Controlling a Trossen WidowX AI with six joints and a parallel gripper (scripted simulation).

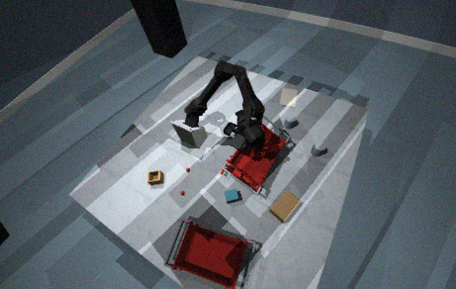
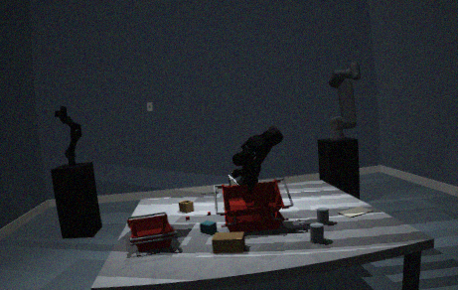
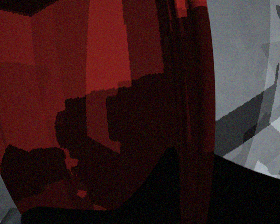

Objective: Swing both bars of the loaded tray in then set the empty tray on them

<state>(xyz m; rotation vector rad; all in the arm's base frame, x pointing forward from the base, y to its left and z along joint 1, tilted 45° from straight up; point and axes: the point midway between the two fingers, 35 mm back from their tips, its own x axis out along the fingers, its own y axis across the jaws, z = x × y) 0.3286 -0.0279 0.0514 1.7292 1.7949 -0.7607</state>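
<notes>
My gripper (image 1: 254, 144) (image 2: 247, 186) is shut on the upper long wall of the red tray (image 1: 260, 170) (image 2: 234, 199) (image 3: 106, 45) at the table's middle. One wire bar (image 2: 215, 201) stands out past its left end, another bar (image 2: 290, 194) past its right end. More red shows below it in the exterior view; I cannot tell whether that is its front wall or another tray underneath. A second red tray (image 1: 204, 273) (image 2: 155, 244) stands apart, its bars out over both ends. I can make out no blocks inside either; shadows and the arm hide parts.
Two small red pieces (image 1: 188, 169) (image 1: 182, 193), a hollow wooden box (image 1: 155, 177) (image 2: 186, 207) and a teal block (image 1: 231, 196) (image 2: 209, 227) lie nearby. Also there are a tan block (image 1: 285, 206) (image 2: 229, 243), two grey cylinders (image 2: 323, 215) (image 2: 317, 233) and a pale flat square (image 1: 289, 97).
</notes>
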